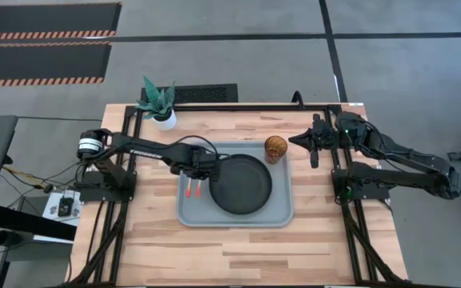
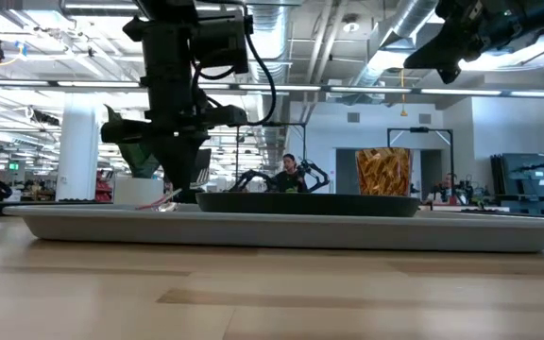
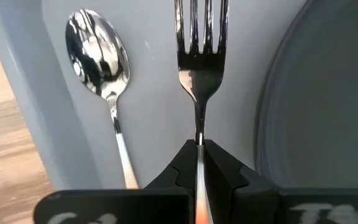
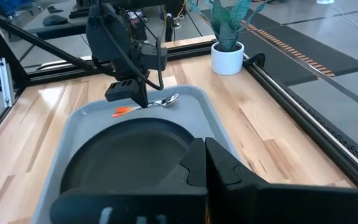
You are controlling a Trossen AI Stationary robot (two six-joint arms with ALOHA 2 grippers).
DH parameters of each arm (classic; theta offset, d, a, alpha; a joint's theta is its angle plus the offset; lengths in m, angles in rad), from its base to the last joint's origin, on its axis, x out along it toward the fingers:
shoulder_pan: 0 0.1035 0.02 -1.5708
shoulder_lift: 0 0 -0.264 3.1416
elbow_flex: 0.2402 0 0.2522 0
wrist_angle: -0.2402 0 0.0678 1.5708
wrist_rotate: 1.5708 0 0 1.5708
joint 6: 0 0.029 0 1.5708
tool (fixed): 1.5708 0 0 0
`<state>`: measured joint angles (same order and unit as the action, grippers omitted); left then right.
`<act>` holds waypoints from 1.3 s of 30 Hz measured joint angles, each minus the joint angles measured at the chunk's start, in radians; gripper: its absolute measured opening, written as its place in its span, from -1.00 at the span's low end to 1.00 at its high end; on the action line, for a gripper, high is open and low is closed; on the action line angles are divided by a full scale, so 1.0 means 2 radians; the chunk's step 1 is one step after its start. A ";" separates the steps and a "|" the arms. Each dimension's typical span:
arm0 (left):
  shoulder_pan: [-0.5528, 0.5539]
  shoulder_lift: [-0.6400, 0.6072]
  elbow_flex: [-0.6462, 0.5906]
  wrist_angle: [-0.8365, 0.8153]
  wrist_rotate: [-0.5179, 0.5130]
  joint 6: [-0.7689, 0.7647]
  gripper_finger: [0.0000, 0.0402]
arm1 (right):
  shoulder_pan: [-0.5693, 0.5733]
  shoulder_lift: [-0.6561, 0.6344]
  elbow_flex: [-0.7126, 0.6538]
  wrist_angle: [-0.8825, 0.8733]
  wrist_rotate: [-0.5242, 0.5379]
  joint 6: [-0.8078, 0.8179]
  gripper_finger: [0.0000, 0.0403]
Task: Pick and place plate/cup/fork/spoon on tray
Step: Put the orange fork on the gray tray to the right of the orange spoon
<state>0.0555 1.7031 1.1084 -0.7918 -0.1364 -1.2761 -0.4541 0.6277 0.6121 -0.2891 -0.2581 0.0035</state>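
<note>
Spoon (image 3: 98,53) and plate (image 3: 328,99) flank fork (image 3: 201,56).

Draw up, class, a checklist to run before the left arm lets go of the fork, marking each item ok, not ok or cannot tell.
1. Left end effector shut on the fork: ok.
2. Fork over the tray, between spoon and plate: ok.
3. Fork resting on tray floor: cannot tell.
4. Cup on tray: ok.
5. Right end effector off the tray, beside the cup: ok.
</note>
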 joint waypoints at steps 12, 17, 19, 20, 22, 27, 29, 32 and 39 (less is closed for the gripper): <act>0.015 0.000 0.000 0.007 -0.014 0.005 -1.00 | 0.000 0.000 0.000 0.000 0.001 0.000 -0.97; 0.017 0.015 0.000 0.012 -0.013 0.019 -1.00 | 0.000 0.000 0.000 -0.001 0.001 -0.001 -0.97; 0.018 0.024 -0.001 0.006 -0.003 0.019 -1.00 | 0.000 0.000 0.000 -0.001 0.001 -0.002 -0.97; 0.018 0.026 0.000 0.017 0.004 0.020 -1.00 | 0.000 0.000 0.000 -0.001 0.001 -0.002 -0.97; 0.018 0.029 0.001 0.018 0.004 0.018 -1.00 | 0.000 0.000 0.000 -0.001 0.001 -0.001 -0.97; 0.022 0.033 0.000 0.022 0.012 0.016 -1.00 | 0.000 0.000 0.000 -0.002 0.001 -0.001 -0.97; 0.026 0.033 0.000 0.018 0.019 0.016 -1.00 | 0.000 0.000 0.000 -0.003 0.001 -0.001 -0.97; 0.030 0.033 0.000 0.017 0.022 0.017 -1.00 | 0.000 0.000 0.000 -0.003 0.001 -0.001 -0.97; 0.038 0.033 0.000 0.011 0.044 0.016 -1.00 | 0.000 0.000 0.000 -0.003 0.001 -0.001 -0.97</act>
<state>0.1323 1.7695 1.1088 -0.7691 -0.0491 -1.2436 -0.4541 0.6285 0.6121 -0.2947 -0.2562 0.0007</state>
